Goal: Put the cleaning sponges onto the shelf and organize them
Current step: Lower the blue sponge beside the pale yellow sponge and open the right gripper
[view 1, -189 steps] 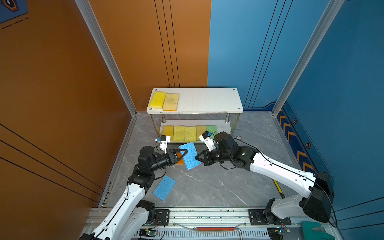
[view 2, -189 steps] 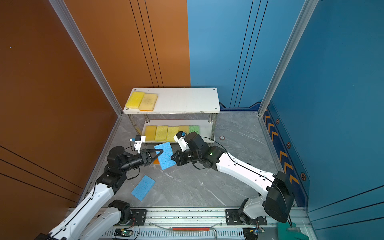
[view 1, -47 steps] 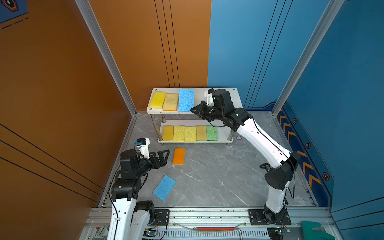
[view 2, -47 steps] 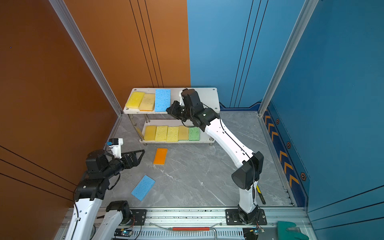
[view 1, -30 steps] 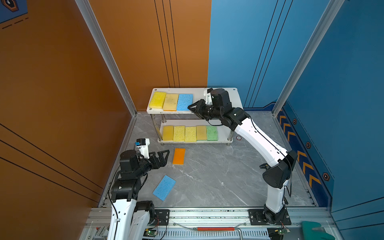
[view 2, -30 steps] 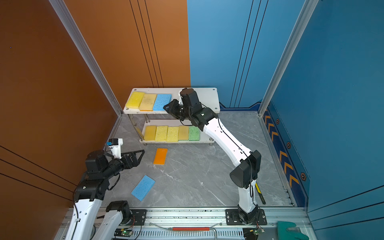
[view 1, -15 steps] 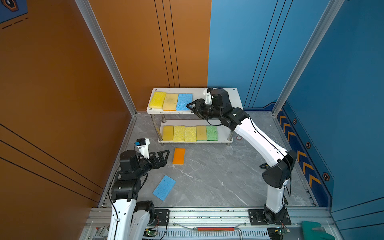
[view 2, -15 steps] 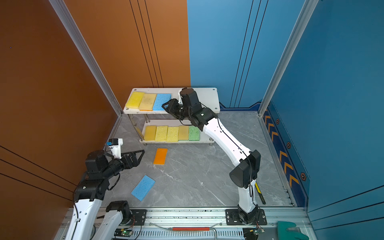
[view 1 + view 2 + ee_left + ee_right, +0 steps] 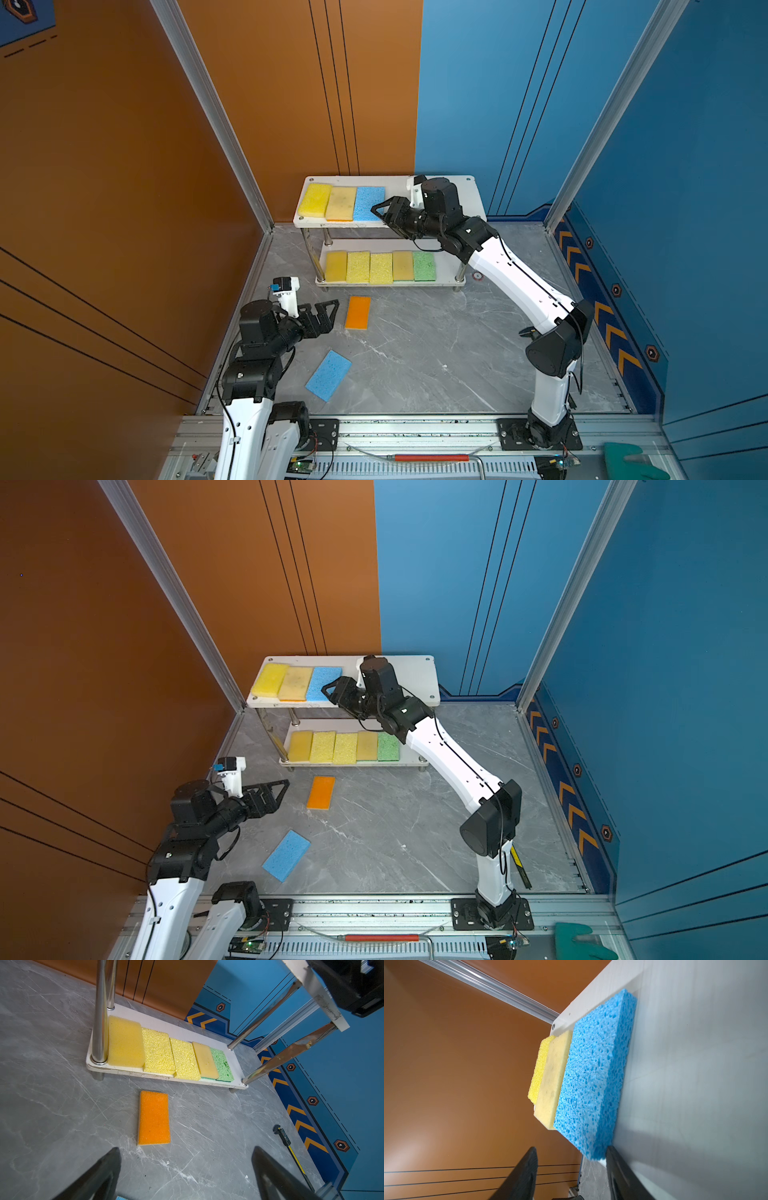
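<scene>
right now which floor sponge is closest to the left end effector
The loose blue sponge, lying almost under the left end effector; the orange sponge lies farther off.

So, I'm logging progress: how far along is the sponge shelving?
Done: the shelf holds five sponges below, three sponges on top. In hand: nothing; the right gripper is open beside the top blue sponge, the left gripper open. Left: the orange sponge and floor blue sponge.
</scene>
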Controlling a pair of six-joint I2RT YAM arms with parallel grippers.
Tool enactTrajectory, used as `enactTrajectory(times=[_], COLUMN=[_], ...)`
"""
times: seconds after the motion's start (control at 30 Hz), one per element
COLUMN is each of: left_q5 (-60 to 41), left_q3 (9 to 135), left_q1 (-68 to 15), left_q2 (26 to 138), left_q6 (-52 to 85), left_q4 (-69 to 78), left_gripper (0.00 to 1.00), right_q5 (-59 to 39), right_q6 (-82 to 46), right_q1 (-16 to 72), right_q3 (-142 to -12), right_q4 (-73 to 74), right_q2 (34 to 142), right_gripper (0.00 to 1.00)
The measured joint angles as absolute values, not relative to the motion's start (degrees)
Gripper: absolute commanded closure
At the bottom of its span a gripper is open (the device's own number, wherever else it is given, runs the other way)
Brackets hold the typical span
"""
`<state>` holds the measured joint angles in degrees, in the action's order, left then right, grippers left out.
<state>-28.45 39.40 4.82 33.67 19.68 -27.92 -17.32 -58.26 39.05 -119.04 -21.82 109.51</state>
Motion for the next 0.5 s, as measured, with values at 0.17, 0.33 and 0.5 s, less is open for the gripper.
enactTrajectory(times=[0.17,0.33,0.5], left_q5=[-28.42,-28.45,-28.45], left_q3=[39.40,39.40,39.40], left_q1=[4.82,4.82,4.82], left_q2=[33.67,33.67,33.67], left_q6=[19.68,19.68,19.68], left_q4=[-27.92,-27.92,-27.92], left_gripper=[0.02,0.02,0.02], right_q5=[-15.66,-14.26,-13.06], right_q6=[-57.21,-56.80,-55.24], right_q1=[39.11,39.38,40.77], right_q3=[-117.95,-116.62,-114.80], right_q4=[-22.31,-22.98,-23.00], right_q2=[108.09,106.65,105.16], right_gripper=[0.38,0.37,0.31])
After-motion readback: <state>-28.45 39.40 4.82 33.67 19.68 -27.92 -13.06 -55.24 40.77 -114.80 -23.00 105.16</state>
